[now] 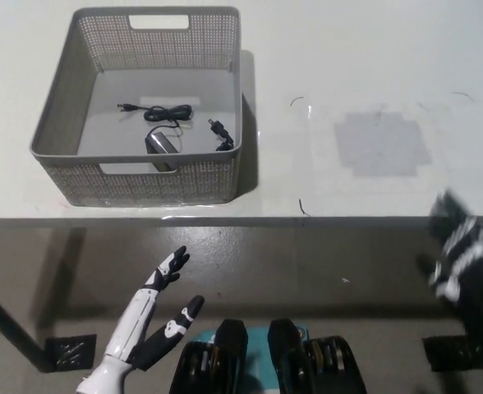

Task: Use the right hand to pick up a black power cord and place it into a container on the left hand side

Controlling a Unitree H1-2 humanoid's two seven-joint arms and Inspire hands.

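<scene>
The black power cord [166,125] lies coiled on the floor of the grey mesh basket [66,89] at the table's left, its adapter block near the basket's front wall. My black right hand [459,258] is low at the right edge, below the table's front edge, blurred and holding nothing. My white left hand [155,316] rests open below the table at the lower left, fingers spread.
The white table [348,74] stretches right of the basket, with a faint grey patch [381,144] on it. The table's front edge runs across the middle of the picture, with the floor below it.
</scene>
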